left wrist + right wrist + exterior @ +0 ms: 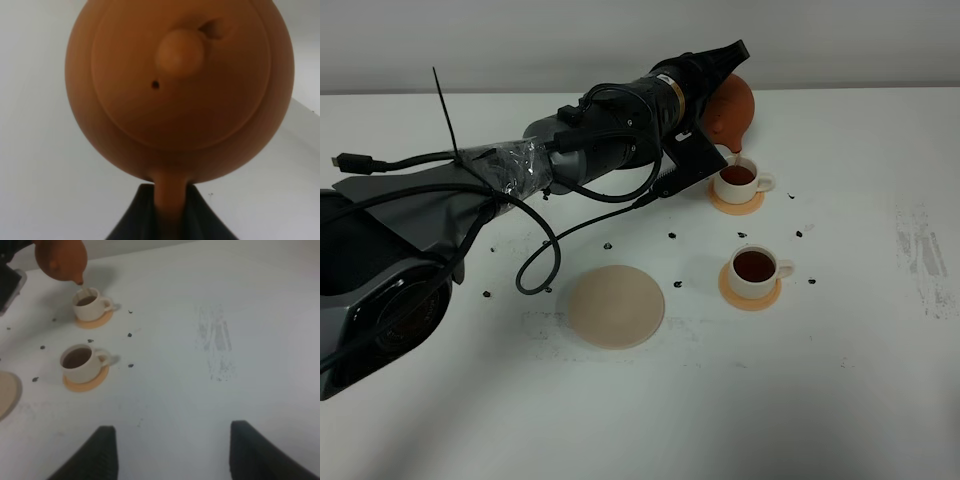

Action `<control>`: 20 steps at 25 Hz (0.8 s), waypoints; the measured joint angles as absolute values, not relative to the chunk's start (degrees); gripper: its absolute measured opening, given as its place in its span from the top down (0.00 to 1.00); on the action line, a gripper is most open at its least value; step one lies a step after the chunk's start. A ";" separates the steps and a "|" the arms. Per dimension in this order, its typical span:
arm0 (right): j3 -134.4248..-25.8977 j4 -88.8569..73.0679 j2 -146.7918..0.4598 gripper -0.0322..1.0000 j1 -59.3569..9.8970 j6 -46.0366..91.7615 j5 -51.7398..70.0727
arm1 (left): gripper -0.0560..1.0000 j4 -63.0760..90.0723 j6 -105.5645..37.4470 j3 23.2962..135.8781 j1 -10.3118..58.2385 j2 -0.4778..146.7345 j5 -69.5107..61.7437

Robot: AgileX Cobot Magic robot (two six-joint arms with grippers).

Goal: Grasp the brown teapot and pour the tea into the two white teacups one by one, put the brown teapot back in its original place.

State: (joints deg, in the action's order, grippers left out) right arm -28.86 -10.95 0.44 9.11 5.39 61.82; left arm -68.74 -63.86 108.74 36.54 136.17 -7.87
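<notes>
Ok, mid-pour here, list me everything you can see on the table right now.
teapot: one, terracotta orange, held tilted over the far cup
cups: two, white, both holding dark tea; far cup, near cup
coasters: two, orange, one under each cup, far and near
disc: one, pale beige, bare, left of the near cup
specks: several, black, scattered around the cups
table: one, white
left gripper: black, shut on the teapot's handle
right gripper: black, open, holding nothing
</notes>
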 joint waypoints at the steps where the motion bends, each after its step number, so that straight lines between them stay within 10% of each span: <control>1: -28.86 -10.95 0.44 0.47 9.11 5.39 61.82 | 0.83 -68.78 -63.86 108.74 36.54 136.17 -7.81; 20: -28.86 -10.95 0.44 0.47 9.11 5.39 61.82 | 0.83 -71.57 -63.85 107.80 36.54 136.17 -6.31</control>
State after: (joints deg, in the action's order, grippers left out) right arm -28.86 -10.95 0.44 9.11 5.39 61.82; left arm -71.57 -63.85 107.80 36.54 136.17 -6.31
